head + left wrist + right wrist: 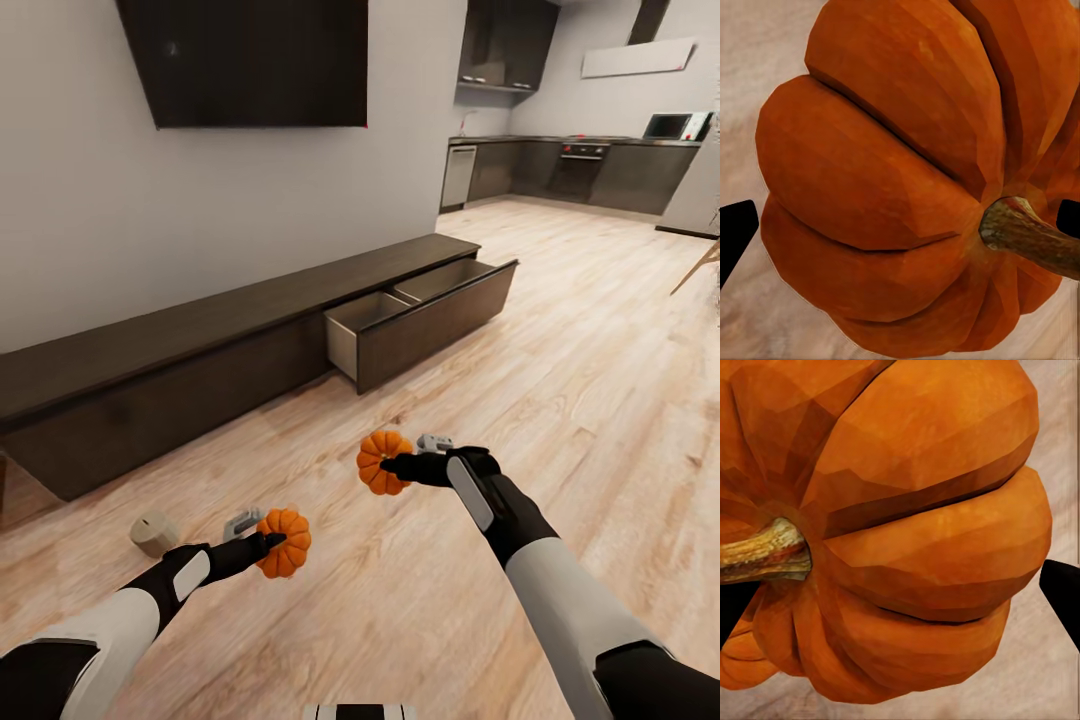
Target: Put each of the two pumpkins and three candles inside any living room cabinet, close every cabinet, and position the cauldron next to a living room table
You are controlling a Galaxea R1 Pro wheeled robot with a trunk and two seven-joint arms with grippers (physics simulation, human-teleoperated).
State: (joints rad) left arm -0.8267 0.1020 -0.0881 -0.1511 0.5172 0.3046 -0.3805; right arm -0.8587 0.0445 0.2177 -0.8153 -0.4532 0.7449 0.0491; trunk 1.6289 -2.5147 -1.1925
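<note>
Each of my grippers holds an orange ribbed pumpkin above the wooden floor. My left gripper [275, 545] is shut on one pumpkin [285, 543] [900, 187], whose brown stem faces the wrist camera. My right gripper [392, 466] is shut on the other pumpkin [381, 462] [892, 532]. The long dark brown cabinet [200, 350] runs along the wall ahead, with its right-hand drawer [425, 310] pulled open and pale inside. A tan candle [154, 533] lies on the floor by my left forearm, in front of the cabinet.
A dark TV [255, 60] hangs on the wall above the cabinet. The kitchen with dark cupboards [570, 170] lies at the far right. A chair leg [700, 265] pokes in at the right edge. Open wooden floor stretches between me and the drawer.
</note>
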